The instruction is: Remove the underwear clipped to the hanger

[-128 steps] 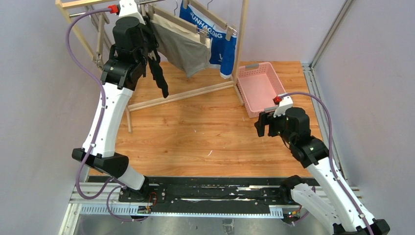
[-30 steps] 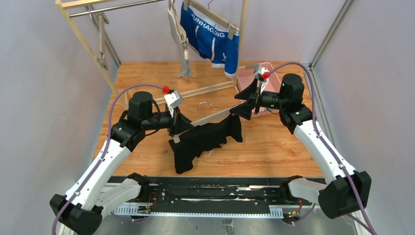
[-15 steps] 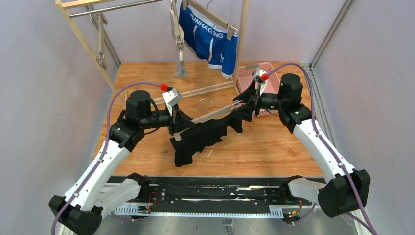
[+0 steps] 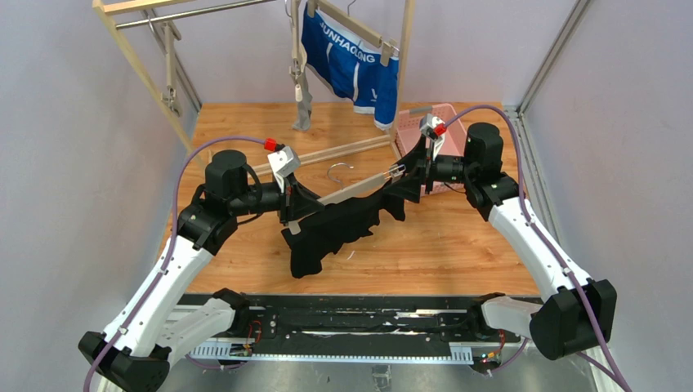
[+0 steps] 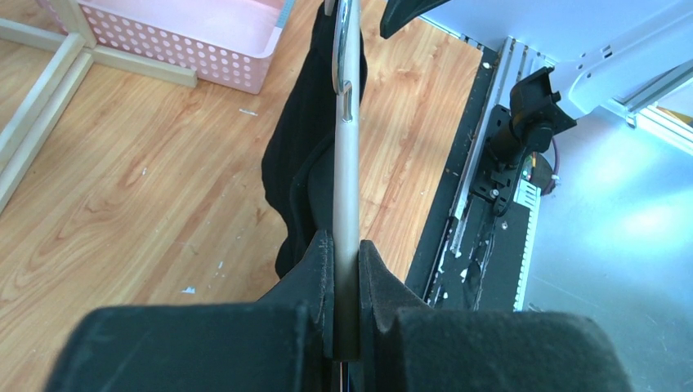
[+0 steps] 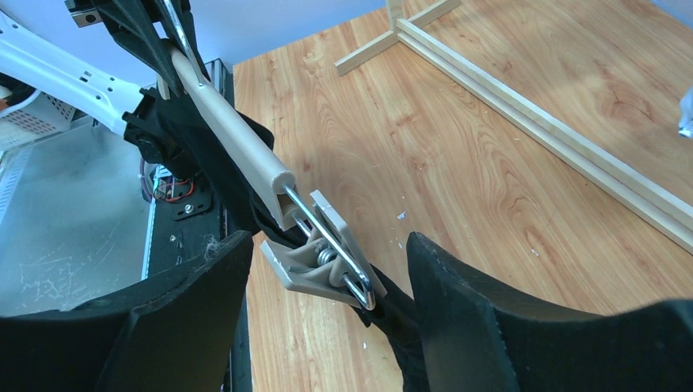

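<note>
My left gripper (image 4: 292,214) is shut on the left end of a beige hanger (image 4: 351,189) and holds it above the table. In the left wrist view the pads (image 5: 323,261) pinch the hanger bar (image 5: 350,155). The black underwear (image 4: 339,230) hangs from the hanger and also shows in the left wrist view (image 5: 298,163). My right gripper (image 4: 406,174) is open, its jaws on either side of the hanger's right clip (image 6: 327,257), which pinches the black fabric (image 6: 400,322). The grey underwear (image 4: 300,77) and the blue underwear (image 4: 351,61) hang on the rack.
The wooden rack (image 4: 135,69) stands at the back, with its base rail (image 6: 531,122) lying on the table. A pink basket (image 4: 449,122) sits behind my right arm and also shows in the left wrist view (image 5: 188,41). The arms' black base rail (image 4: 359,322) runs along the near edge.
The left gripper carried the hanger with the black underwear from the rack to mid-table. In the last second my right gripper stayed almost still around the hanger's right clip, and the hanger rose slightly.
</note>
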Controlling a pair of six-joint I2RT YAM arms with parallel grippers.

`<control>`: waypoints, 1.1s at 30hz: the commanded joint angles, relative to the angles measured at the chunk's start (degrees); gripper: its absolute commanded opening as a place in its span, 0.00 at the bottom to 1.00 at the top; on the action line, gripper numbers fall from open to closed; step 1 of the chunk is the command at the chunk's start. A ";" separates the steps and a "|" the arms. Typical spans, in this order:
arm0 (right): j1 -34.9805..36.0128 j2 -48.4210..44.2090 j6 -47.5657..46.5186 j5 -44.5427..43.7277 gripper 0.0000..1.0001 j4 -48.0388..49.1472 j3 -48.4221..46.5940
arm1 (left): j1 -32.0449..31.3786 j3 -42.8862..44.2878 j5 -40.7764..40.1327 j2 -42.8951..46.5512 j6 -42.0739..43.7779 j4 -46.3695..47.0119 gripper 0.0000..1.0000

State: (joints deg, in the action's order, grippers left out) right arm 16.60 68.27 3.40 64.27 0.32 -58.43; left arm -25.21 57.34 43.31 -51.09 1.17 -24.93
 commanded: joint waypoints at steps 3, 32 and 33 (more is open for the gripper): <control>-0.81 0.01 1.32 0.93 0.72 1.47 -2.16 | -0.38 0.92 0.28 0.84 0.11 1.45 0.00; -0.69 -2.60 10.07 -0.58 0.74 9.78 0.23 | -0.37 1.49 -0.46 0.80 -3.07 5.79 0.00; -0.69 -3.70 10.30 -2.26 0.75 9.79 1.06 | -0.41 1.72 -0.81 1.06 -3.45 6.29 0.00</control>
State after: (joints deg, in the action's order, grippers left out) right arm 15.49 68.42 12.67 66.43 8.71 -58.85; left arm -25.23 57.30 43.16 -51.27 -0.49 -23.33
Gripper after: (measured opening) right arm 0.743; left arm 0.071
